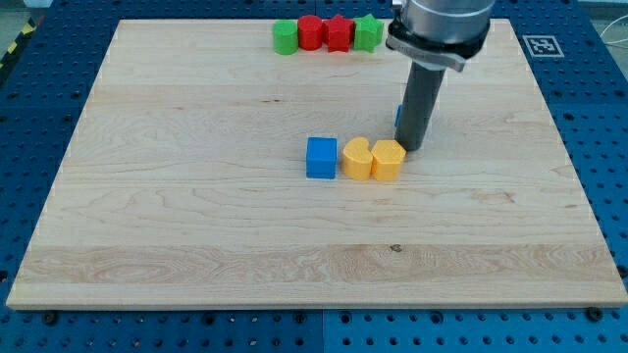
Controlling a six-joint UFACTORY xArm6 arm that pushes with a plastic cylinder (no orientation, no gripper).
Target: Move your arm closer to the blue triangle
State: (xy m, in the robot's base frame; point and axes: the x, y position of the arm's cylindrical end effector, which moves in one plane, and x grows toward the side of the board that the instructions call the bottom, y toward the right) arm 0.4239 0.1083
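— Jaws first: how do they stand?

— None to report (this arm carries no gripper). It ends in a dark rod, and my tip (414,147) rests on the board.

— Start with the biggest thing, then.

— That's the wooden board (196,226), and my landmark on it is the blue cube (321,157), near the middle. The arm's grey housing (442,25) comes in up and to the view's right of the cube, with the rod (420,103) dropping from it.

— And the blocks?

— Just right of the cube sits a yellow heart-shaped block (356,158), and touching that, a second yellow block (389,160). My tip is further right again, just beside that second one and slightly towards the view's top.

— Where is the blue triangle?

— A partly hidden blue block (398,119) peeks out at the rod's left edge, up and right of the cube. I cannot make out its shape.

— Anything else?

— Well above the cube, along the top edge, is a row: green block (285,37), red block (310,32), second red block (338,32), second green block (368,32).
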